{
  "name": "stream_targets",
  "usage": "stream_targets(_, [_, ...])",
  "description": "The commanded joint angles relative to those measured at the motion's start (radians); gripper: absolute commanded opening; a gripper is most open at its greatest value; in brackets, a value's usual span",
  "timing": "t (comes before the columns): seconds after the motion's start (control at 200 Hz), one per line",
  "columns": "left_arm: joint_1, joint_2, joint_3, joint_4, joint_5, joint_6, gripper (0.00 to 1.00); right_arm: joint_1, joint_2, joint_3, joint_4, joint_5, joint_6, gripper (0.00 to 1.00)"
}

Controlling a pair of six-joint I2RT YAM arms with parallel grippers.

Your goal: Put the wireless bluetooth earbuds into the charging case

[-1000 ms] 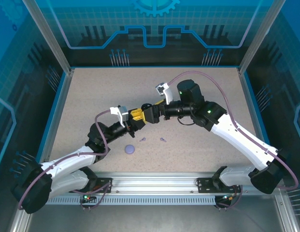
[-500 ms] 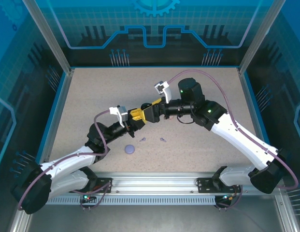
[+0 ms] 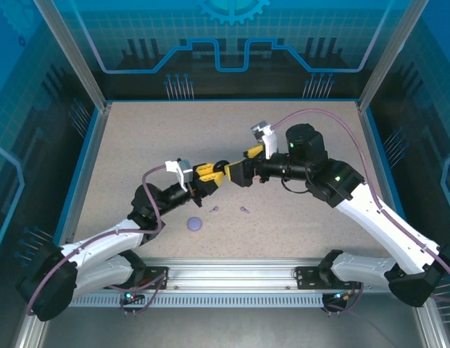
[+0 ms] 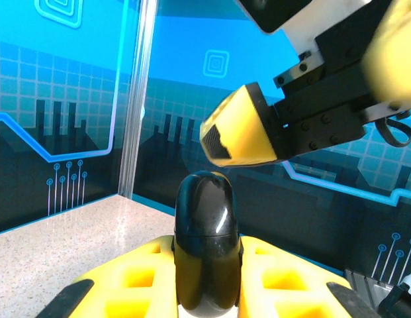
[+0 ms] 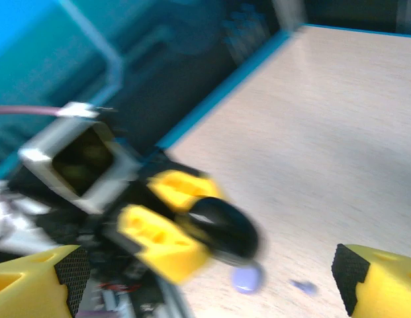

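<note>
Top external view: a round purple case [image 3: 195,224] lies flat on the speckled table [image 3: 138,145]. Two tiny purple earbuds [image 3: 214,209] lie on the table too. One is just up and to the right of the purple case, near it but not touching. The other one [image 3: 244,209] is farther to the right of the purple case, apart from the first. No gripper touches them.

The left gripper [image 3: 208,177] is on the far side of the purple case, and past the earbuds too. It is shut tight on a black case [image 4: 205,245]. In the left wrist view the black case stands on its edge between the two yellow fingers [image 4: 132,278]. Its round top sticks out past them.

The right gripper [image 3: 234,169] is farther from the purple case than the left one, up and to the right. Its jaws are spread wide and hold nothing. It points at the left gripper. In the left wrist view one of its yellow fingers sits just above the black case, close but with a gap.

The right wrist view is blurry. It looks down on the left gripper and the black case, which are up off the table. The purple case shows on the table under them. One earbud lies just to the right of the purple case, well below both grippers.
</note>
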Motion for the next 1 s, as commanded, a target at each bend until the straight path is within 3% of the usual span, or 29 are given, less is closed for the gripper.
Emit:
stream_targets(0.0, [-0.004,0.005,0.025,-0.021,-0.011,-0.002,0.03,-0.016,-0.021,-0.005,-0.218,0.378,-0.031,1.00])
stream_targets(0.075, [-0.005,0.014,0.028,-0.060,-0.025,-0.016,0.03,-0.037,-0.033,-0.065,-0.236,0.455,-0.040,1.00])
stream_targets(0.32, [-0.004,0.091,0.045,-0.319,-0.115,-0.125,0.03,-0.132,-0.036,-0.259,-0.239,0.517,-0.015,1.00])
stream_targets(0.445, [-0.004,0.200,0.139,-0.597,-0.180,-0.152,0.01,-0.142,-0.053,-0.309,-0.212,0.550,0.000,1.00])
stream_targets(0.625, [-0.001,0.400,0.271,-0.775,-0.239,-0.228,0.00,-0.146,-0.089,-0.332,-0.173,0.528,0.002,1.00])
stream_targets(0.991, [0.004,0.681,0.480,-0.849,-0.159,-0.286,0.00,-0.149,-0.144,-0.362,-0.193,0.526,0.012,1.00])
